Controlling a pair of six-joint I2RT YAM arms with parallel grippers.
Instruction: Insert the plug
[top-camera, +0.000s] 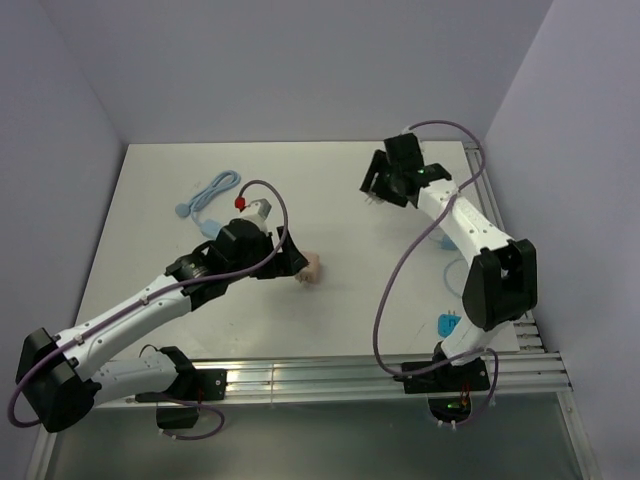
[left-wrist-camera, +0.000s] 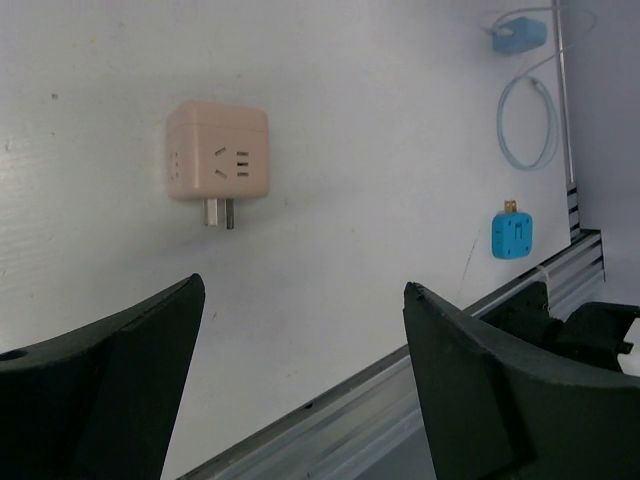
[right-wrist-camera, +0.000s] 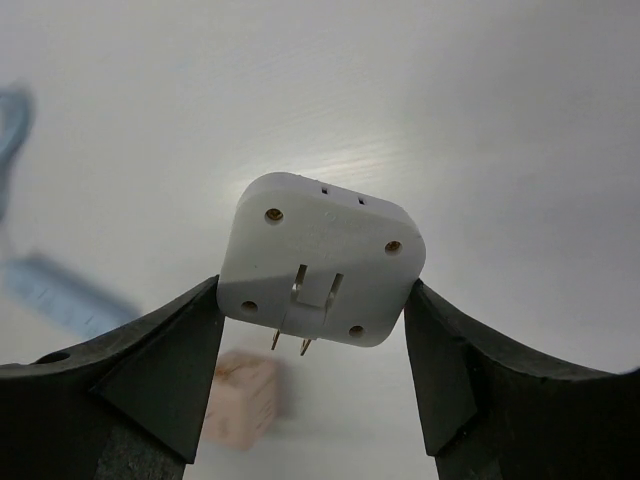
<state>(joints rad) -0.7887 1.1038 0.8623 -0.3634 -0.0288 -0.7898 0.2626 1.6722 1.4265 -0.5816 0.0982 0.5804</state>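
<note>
A pink cube socket adapter (top-camera: 313, 268) lies on the white table, its two prongs showing in the left wrist view (left-wrist-camera: 218, 163). My left gripper (top-camera: 296, 266) is open and empty (left-wrist-camera: 303, 285), just short of the pink cube and not touching it. My right gripper (top-camera: 375, 187) is shut on a white plug (right-wrist-camera: 320, 260) and holds it above the table at the back right. The plug's two metal prongs point down. The pink cube shows blurred below it in the right wrist view (right-wrist-camera: 240, 398).
A light blue cable (top-camera: 213, 191) lies at the back left. A small blue plug (top-camera: 447, 324) (left-wrist-camera: 511, 235) and a thin cable loop (left-wrist-camera: 530, 125) lie by the right edge. A metal rail (top-camera: 380, 372) runs along the near edge.
</note>
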